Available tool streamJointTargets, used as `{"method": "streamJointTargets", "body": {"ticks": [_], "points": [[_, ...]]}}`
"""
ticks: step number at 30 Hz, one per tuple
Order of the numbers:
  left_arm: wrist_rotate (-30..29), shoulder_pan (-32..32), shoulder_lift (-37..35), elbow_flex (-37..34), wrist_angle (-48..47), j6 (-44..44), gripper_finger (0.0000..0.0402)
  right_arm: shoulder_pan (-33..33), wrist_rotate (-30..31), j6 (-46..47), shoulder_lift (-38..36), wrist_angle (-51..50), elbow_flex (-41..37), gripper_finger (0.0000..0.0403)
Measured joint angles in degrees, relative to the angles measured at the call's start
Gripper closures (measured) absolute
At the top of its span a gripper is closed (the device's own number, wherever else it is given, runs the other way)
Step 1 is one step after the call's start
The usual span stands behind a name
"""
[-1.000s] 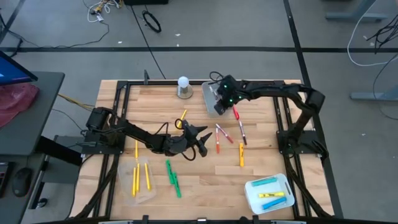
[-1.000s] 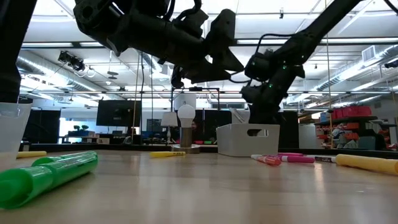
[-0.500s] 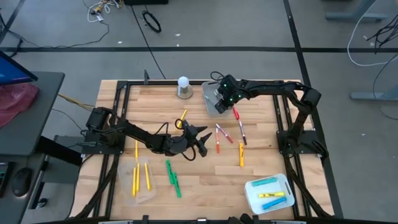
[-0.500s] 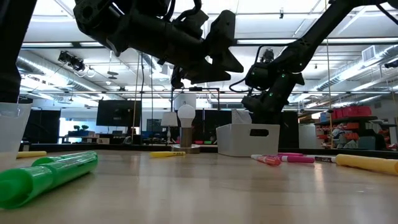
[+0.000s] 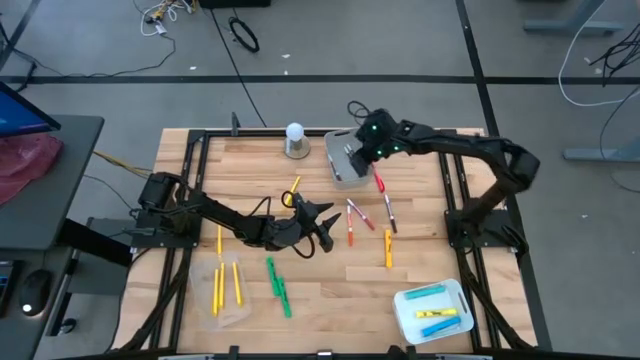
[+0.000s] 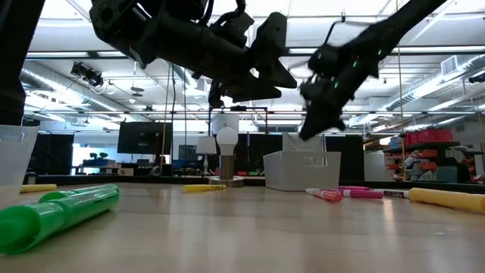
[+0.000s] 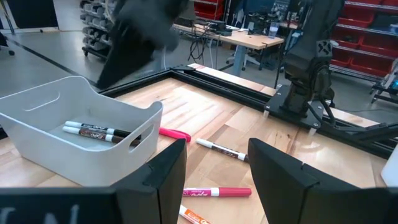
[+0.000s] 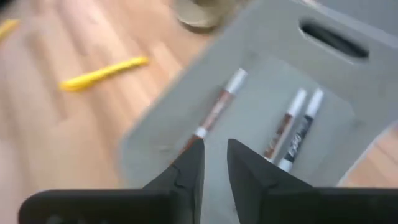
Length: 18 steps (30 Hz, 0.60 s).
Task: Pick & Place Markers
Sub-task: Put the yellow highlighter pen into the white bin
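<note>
Above the far-centre of the tabletop (image 5: 300, 290), the right gripper (image 5: 362, 152) hangs over a grey bin (image 5: 340, 165); its jaws stand slightly apart and hold nothing. Three dark markers with white ends (image 8: 292, 127) lie loose on the bin floor below it, two side by side and one apart.

Mid-tabletop, the left gripper (image 5: 322, 226) is raised clear of the wood, jaws apart and empty.

Markers on the tabletop:
- red and pink markers (image 5: 356, 215) between the left gripper and the bin's near side, with one dark marker (image 5: 389, 212) just beside them;
- an orange marker (image 5: 388, 248) nearer the front;
- a yellow marker (image 5: 294, 188) near the left gripper's far side;
- green markers (image 5: 278, 286) at the front, left of centre;
- yellow markers (image 5: 227, 282) in and beside a clear tray at front left.

At front right, a white tray (image 5: 432, 310) holds blue and yellow markers. A white ball on a grey base (image 5: 295, 140) stands near the bin, at the far edge.
</note>
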Motion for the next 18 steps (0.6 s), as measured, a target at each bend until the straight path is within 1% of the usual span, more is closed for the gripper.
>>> {"method": "streamJointTargets", "body": {"ticks": [4, 6, 8, 11, 13, 16, 18], "points": [[0.0, -0.1, 0.0, 0.0, 0.0, -0.01, 0.0223, 6.09, 0.37, -1.95, -8.02, -1.44, -0.7, 0.033], [0.01, -0.15, 0.0, 0.0, -0.16, 0.0, 0.0223, 11.01, 2.37, -2.52, -12.03, -0.36, -2.6, 0.033], [0.72, -0.15, 0.0, 0.0, -0.31, 0.0, 0.0223, 16.59, 5.78, -2.5, -15.84, 1.34, -5.68, 0.033], [1.87, -0.15, -0.01, 0.0, -0.65, -0.02, 0.0223, 25.19, 11.84, -1.43, -20.94, 5.63, -12.04, 0.033], [2.36, -0.15, -0.02, 0.0, -1.03, -0.02, 0.0223, 30.61, 14.78, 0.81, -23.57, 9.71, -17.22, 0.033], [2.34, -0.15, -0.02, 0.0, -1.35, -0.02, 0.0223, 37.35, 16.71, 4.29, -26.04, 16.39, -25.09, 0.033], [2.34, -0.15, -0.02, 0.0, -1.6, -0.02, 0.0223, 40.4, 16.85, 6.51, -26.7, 21.87, -30.39, 0.033]]}}
